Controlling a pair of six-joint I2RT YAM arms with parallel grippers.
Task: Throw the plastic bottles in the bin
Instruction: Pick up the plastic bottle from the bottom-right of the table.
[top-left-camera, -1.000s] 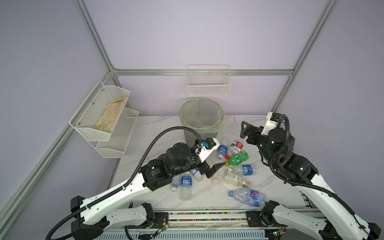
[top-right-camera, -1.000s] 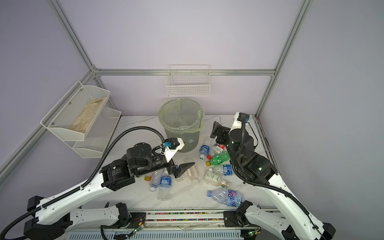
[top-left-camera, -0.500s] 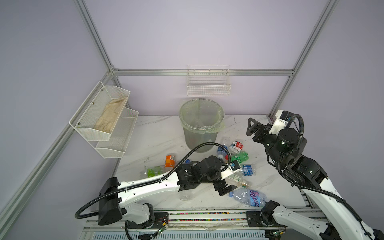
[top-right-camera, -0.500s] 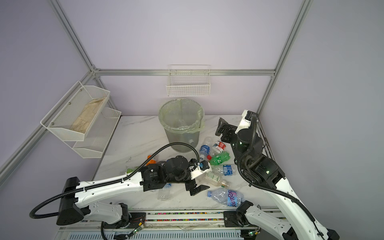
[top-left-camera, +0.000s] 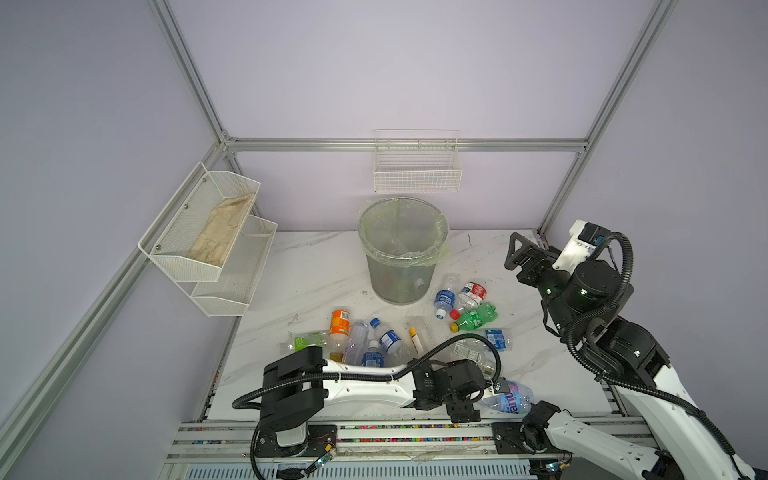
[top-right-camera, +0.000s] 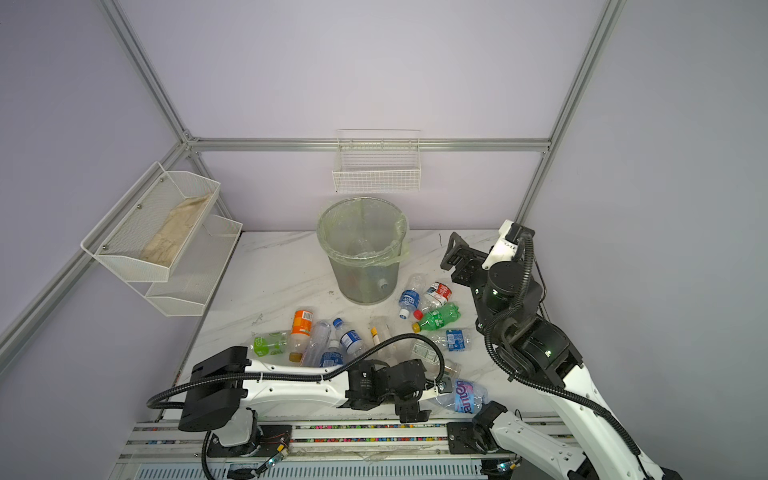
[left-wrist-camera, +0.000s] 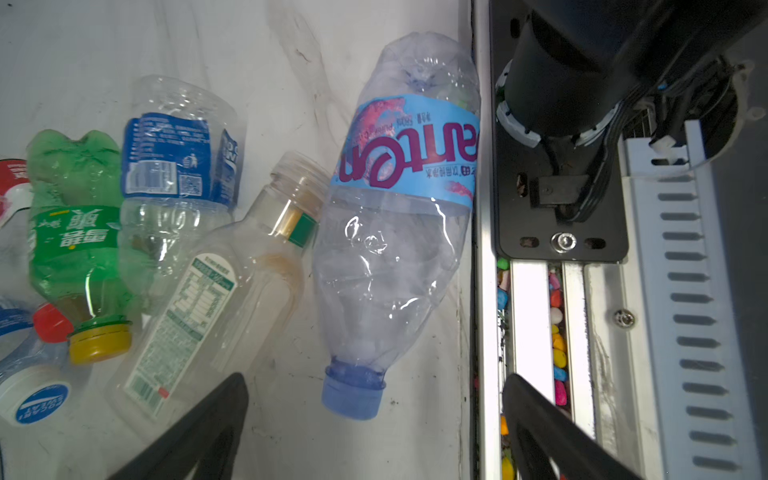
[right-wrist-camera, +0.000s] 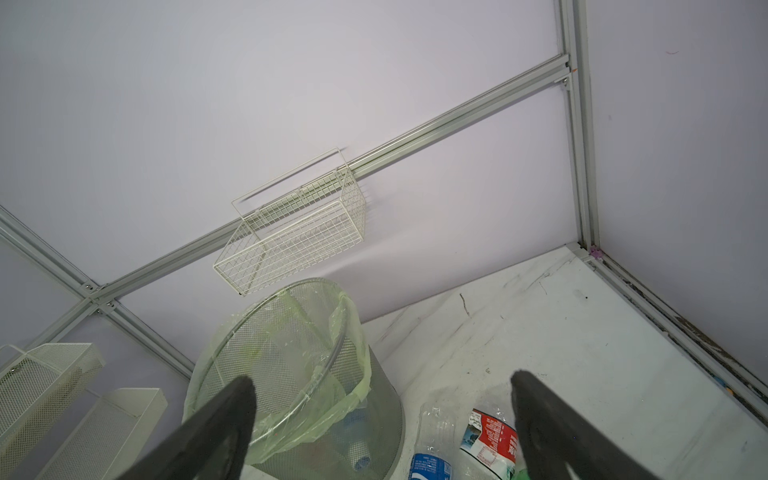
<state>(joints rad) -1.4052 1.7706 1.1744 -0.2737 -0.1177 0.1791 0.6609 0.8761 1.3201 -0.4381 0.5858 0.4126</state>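
A white mesh two-tier shelf (top-left-camera: 178, 232) hangs on the left wall, with a beige cloth (top-left-camera: 220, 235) lying in its upper tier.

To its right is a white marble table (top-left-camera: 316, 270). The plastic bottles (top-left-camera: 388, 338) lie scattered on their sides across its near half. An orange-label bottle (top-left-camera: 340, 323) and a green-label bottle (top-left-camera: 306, 341) mark the left end of the scatter.

The left arm stretches low along the near edge. The left gripper (left-wrist-camera: 374, 386) has its fingers spread wide and holds nothing. Between its fingertips sits the blue cap of a large crumpled bottle with a pale blue label (left-wrist-camera: 395, 232). The cap touches neither finger. This bottle lies at the near edge, against the metal rail.

At the far centre stands the bin (top-left-camera: 395, 278), upright and lined with a pale green bag. Through its wall a bottle seems to lie at the bottom, though the mesh blurs it. A white wire basket (top-left-camera: 417, 166) hangs on the far wall above the bin.

Just right of the bin lie more bottles, among them a red-label bottle (top-left-camera: 474, 292) and a green-tinted bottle (top-left-camera: 478, 316).

At the far right, the right gripper (top-left-camera: 510, 251) is raised above the table and faces the bin. Its fingers are released wide and hold nothing.
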